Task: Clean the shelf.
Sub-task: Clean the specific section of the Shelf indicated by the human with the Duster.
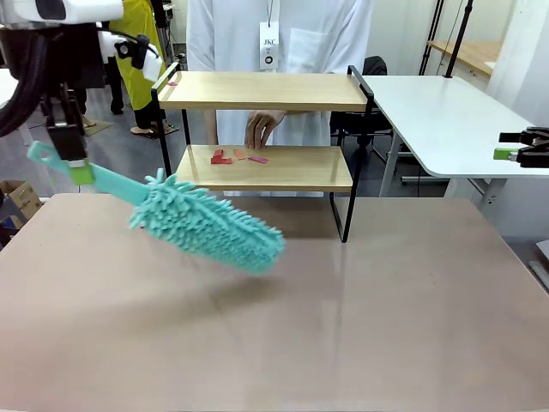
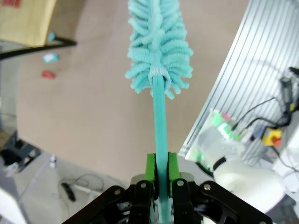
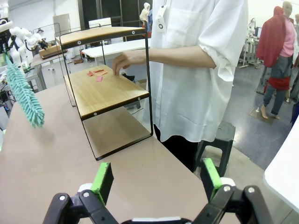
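Observation:
The shelf (image 1: 262, 167) stands at the table's far side, two light wooden boards in a thin black frame; it also shows in the right wrist view (image 3: 110, 95) and as a corner (image 2: 25, 23) in the left wrist view. Red paper scraps (image 1: 236, 157) (image 3: 96, 73) lie on its lower board, and a person's hand (image 1: 262, 129) (image 3: 122, 60) rests beside them. My left gripper (image 1: 79, 172) (image 2: 159, 170) is shut on the handle of a teal fluffy duster (image 1: 206, 225) (image 2: 159, 46) (image 3: 23, 95), held slanted above the table left of the shelf. My right gripper (image 1: 521, 148) (image 3: 156, 179) is open and holds nothing, far to the right.
The person in a white shirt (image 1: 274, 34) stands right behind the shelf. A white table (image 1: 446, 120) adjoins at the right. The brown table (image 1: 283, 326) stretches bare in front of the shelf. A small red scrap (image 1: 171, 83) lies on the upper board's left end.

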Action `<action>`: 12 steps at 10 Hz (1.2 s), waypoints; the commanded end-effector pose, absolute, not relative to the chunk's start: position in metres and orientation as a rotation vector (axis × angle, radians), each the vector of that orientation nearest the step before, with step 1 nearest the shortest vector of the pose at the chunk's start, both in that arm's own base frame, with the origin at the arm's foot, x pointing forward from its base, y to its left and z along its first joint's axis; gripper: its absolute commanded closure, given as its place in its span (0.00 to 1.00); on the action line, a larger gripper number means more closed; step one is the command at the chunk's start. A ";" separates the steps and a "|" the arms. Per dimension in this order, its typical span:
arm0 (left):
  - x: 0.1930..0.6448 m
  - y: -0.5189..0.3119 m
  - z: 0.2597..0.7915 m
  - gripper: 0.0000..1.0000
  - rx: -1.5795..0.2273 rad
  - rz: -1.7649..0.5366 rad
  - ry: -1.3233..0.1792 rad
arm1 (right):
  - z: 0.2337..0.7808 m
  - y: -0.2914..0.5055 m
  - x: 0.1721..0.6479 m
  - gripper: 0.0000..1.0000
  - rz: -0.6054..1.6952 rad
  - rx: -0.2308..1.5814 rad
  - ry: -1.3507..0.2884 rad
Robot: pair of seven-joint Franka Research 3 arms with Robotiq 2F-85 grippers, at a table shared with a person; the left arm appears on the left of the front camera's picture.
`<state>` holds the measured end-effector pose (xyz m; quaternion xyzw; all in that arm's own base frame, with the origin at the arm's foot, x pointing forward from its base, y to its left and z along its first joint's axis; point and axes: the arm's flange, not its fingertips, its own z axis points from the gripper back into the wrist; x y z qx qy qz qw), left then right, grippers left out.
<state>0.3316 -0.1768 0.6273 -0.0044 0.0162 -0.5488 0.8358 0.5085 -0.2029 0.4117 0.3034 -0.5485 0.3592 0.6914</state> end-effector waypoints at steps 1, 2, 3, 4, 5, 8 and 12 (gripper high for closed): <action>0.332 -0.185 0.627 0.87 -0.177 -1.110 -0.041 | 0.415 -0.201 0.510 0.00 0.802 0.670 -1.232; 0.328 -0.197 0.630 0.87 -0.228 -1.038 -0.053 | 0.415 -0.201 0.510 0.00 0.802 0.670 -1.232; 0.325 -0.210 0.635 0.87 -0.270 -0.971 -0.078 | 0.415 -0.201 0.510 0.00 0.802 0.670 -1.232; 0.317 -0.223 0.640 0.87 -0.320 -0.893 -0.119 | 0.415 -0.201 0.510 0.00 0.802 0.670 -1.232; 0.310 -0.237 0.642 0.87 -0.331 -0.824 -0.133 | 0.415 -0.201 0.510 0.00 0.802 0.670 -1.232; 0.302 -0.276 0.644 0.87 -0.227 -0.581 -0.178 | 0.415 -0.201 0.510 0.00 0.802 0.670 -1.232; 0.309 -0.327 0.649 0.87 -0.142 -0.363 -0.294 | 0.415 -0.201 0.510 0.00 0.802 0.670 -1.232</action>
